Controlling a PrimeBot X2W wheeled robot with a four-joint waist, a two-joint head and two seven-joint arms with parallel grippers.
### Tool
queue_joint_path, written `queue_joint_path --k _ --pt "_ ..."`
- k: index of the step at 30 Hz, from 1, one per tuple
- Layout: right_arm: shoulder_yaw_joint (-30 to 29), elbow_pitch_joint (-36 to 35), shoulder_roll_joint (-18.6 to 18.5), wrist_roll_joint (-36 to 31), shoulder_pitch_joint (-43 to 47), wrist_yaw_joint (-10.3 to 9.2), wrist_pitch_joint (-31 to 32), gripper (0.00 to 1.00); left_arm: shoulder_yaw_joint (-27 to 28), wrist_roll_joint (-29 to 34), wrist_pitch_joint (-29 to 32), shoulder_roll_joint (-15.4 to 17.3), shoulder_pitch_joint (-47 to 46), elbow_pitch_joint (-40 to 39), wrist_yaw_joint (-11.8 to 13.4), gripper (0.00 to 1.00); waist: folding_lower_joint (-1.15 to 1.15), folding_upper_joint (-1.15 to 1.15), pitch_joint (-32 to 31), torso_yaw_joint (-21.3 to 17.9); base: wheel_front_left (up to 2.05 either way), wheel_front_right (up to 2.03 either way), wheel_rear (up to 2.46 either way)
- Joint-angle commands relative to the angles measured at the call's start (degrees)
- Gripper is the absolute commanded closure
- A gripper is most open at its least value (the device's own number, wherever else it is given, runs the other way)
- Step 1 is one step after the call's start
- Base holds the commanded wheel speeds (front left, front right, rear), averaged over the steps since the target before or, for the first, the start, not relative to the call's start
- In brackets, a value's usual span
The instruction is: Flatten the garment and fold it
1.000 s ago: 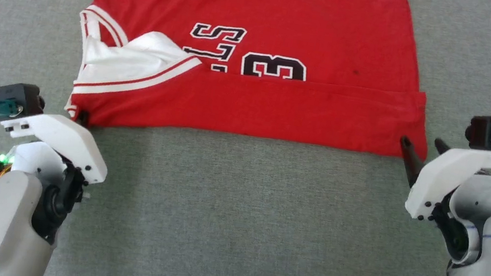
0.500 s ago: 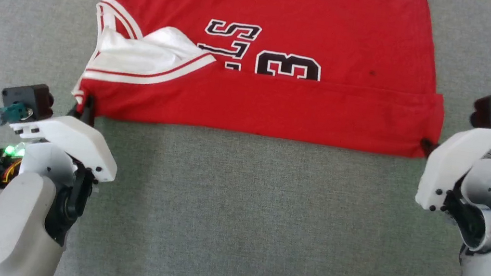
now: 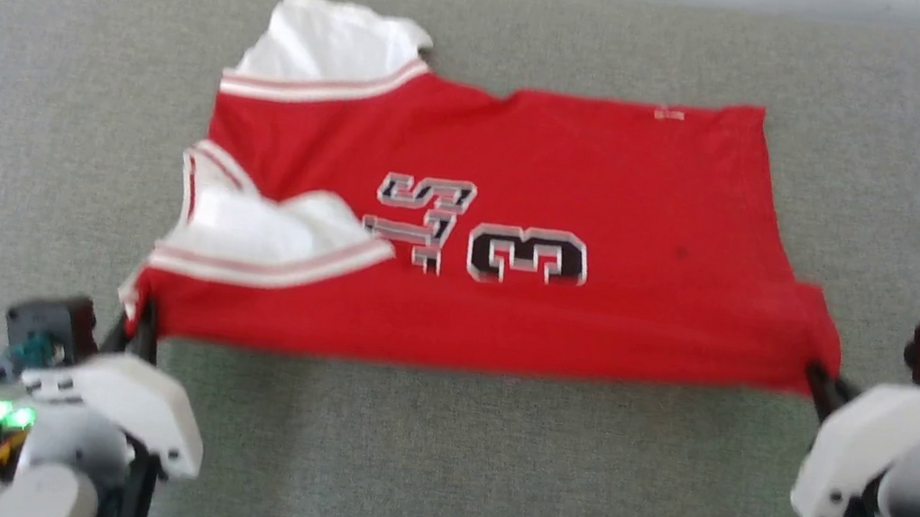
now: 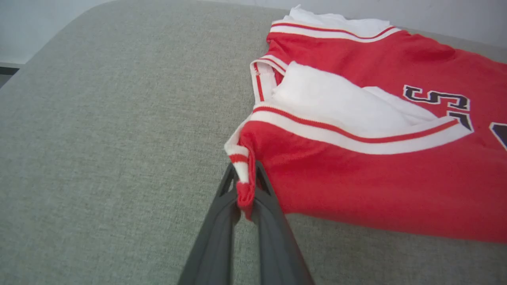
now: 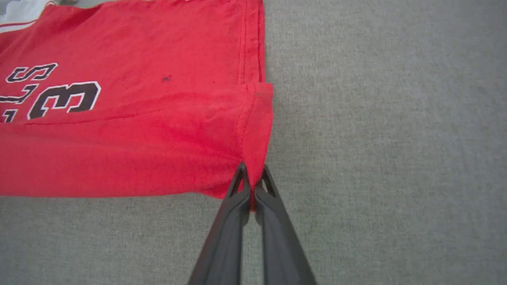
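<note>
Since a second ago the right gripper [image 5: 250,180] has been closed. Its jaws, then spread beside the hem corner, are now pinched on that corner of the garment [image 3: 547,162]. The whole head view has also been shifted, which is put down to the camera and not to the cloth. The left gripper [image 4: 246,186] is clamped on the opposite near corner, where a striped cuff end is bunched between the fingers. By these two grips the near folded edge is held taut between the arms. It seems to be raised slightly off the grey padded surface [image 3: 427,482], though blur in the head view leaves that uncertain. Beyond that edge a red band is doubled over the body, reaching to just short of the number "3" [image 3: 526,257], and a white sleeve [image 3: 264,229] is tucked inward over the chest. The far sleeve [image 3: 336,48] is left spread at the back. Both corners are judged to be taken so that the garment can be pulled nearer and laid down, its fold unchanged.
</note>
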Motion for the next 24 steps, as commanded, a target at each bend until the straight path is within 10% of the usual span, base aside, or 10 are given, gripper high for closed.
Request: queue_joint_path --k 1,15,16,18,19,24 --pt "-0.57 -0.69 -0.11 0.48 1.67 -0.06 0.70 1.00 0.04 -0.26 0.86 0.41 1.63 -0.76 0.81 1.00 0.01 0.00 -0.37 0.04 0.00 0.00 0.00" --pt "0.69 9.04 -0.10 1.23 5.29 -0.06 -2.58 1.00 -2.91 -3.10 2.42 -0.52 2.11 5.90 -3.87 1.00 0.01 0.00 2.01 0.71 0.00 0.00 0.00" --pt "0.56 9.66 -0.10 2.06 5.08 -0.06 -3.46 1.00 -2.77 -3.31 1.91 -0.77 1.96 6.56 -4.01 0.82 0.01 0.00 1.93 0.70 0.00 0.00 0.00" --pt "0.65 10.55 -0.10 2.72 4.88 -0.06 -5.23 0.56 -2.77 -3.56 1.01 -1.15 1.82 8.05 -4.44 0.04 0.01 0.00 1.41 0.63 0.00 0.00 0.00" --pt "0.78 10.75 -0.10 2.82 5.00 -0.06 -5.99 0.06 -2.65 -3.72 0.58 -1.27 1.90 8.61 -4.55 0.00 0.01 0.00 0.99 0.60 0.00 0.00 0.00" --pt "0.74 10.23 -0.10 5.61 6.15 -0.06 -12.80 0.00 -1.22 -4.20 -5.96 -1.69 3.01 7.90 -6.26 0.00 0.01 0.00 -2.02 -0.10 0.00 0.00 0.00"
